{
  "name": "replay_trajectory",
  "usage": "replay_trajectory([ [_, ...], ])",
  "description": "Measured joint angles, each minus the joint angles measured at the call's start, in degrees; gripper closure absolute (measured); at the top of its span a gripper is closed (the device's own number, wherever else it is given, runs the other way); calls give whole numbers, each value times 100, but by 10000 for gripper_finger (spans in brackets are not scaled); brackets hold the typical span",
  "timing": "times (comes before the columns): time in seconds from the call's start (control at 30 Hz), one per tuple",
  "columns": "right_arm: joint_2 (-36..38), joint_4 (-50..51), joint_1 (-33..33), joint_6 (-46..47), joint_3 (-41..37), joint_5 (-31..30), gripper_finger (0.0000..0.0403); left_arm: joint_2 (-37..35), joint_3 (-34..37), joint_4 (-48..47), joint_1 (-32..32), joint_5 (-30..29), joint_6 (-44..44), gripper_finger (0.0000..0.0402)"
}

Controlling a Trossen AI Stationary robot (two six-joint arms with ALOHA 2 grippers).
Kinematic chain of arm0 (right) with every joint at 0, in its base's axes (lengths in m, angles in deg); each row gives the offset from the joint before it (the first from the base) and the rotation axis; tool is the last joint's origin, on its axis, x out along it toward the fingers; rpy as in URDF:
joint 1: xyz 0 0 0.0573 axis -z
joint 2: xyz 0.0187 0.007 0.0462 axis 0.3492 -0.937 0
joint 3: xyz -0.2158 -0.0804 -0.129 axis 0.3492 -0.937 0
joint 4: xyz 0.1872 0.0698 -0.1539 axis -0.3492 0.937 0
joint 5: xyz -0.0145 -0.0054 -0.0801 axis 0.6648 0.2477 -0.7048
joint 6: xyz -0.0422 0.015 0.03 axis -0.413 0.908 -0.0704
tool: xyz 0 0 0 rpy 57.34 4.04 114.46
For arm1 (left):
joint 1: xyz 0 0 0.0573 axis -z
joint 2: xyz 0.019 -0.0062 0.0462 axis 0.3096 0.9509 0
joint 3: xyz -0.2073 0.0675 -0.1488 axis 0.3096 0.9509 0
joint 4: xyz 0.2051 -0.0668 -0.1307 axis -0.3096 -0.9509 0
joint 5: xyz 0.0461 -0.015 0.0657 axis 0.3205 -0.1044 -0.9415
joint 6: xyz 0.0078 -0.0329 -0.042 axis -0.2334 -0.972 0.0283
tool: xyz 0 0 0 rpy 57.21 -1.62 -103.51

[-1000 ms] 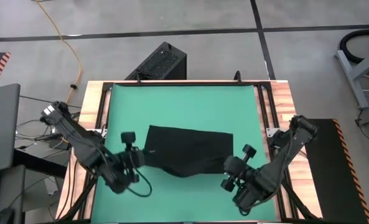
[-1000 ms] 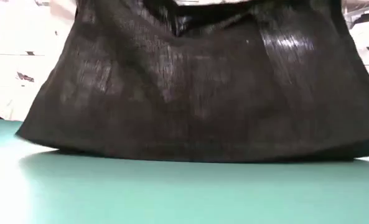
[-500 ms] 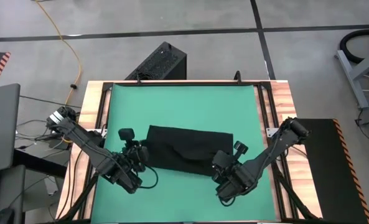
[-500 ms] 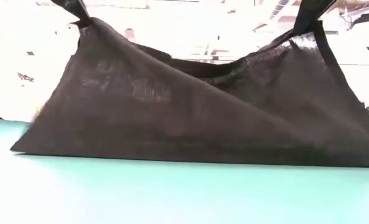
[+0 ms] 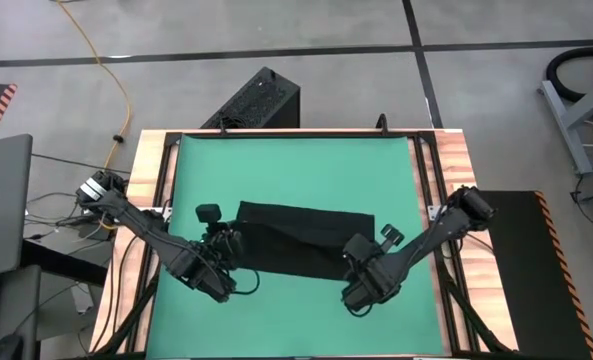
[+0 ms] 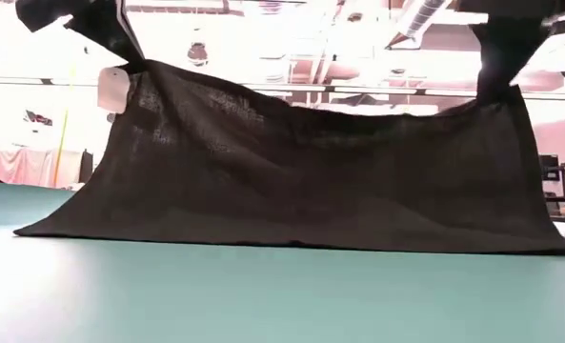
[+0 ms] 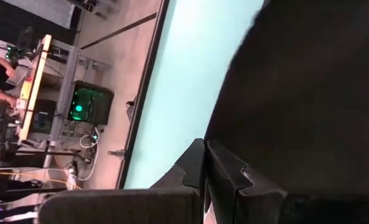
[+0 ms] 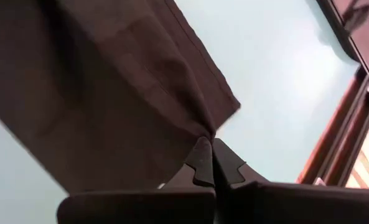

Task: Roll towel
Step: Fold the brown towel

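The black towel [image 5: 301, 238] lies across the middle of the green mat [image 5: 296, 170]. In the low view the towel [image 6: 301, 181] hangs as a sheet, with its lower edge [image 6: 282, 240] on the mat. A small white tag [image 6: 113, 90] shows at its upper left corner. My left gripper [image 5: 226, 252] is shut on the towel's near left corner. My right gripper [image 5: 361, 265] is shut on its near right corner. Both corners are raised above the mat. My left gripper pinches the towel's near left corner [image 6: 134, 65] between its two fingers [image 7: 196, 163], by the white tag. The corner is lifted, and the cloth slopes down from it to the mat. My right gripper pinches the towel's near right corner [image 8: 209, 132] between its two fingers [image 8: 224, 163], and the cloth bunches into folds at the pinch. That corner [image 6: 499, 93] is lifted too. The upper edge between the two holds sags a little.
A hard black ribbed box [image 5: 256, 100] stands on the floor beyond the table's far edge. Wooden rails [image 5: 454, 170] and dark frames border the mat on the left and right. Bare mat lies on the far side of the towel and along the near edge [image 5: 296, 315].
Both grippers, still shut on the towel's corners, have gone toward the table's far edge and come lower. The held edge has sunk and drawn straighter, with less sag in the middle. The towel's lower edge has stayed on the mat.
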Motion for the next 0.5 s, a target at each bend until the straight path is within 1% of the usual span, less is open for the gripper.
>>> replay_trajectory([
  [0.23,7,-8,1,60,-152,7,403,-1,576,892,-206,-11,465,401],
  [0.5,7,-105,81,247,-476,43,403,-1,794,1043,-421,55,493,401],
])
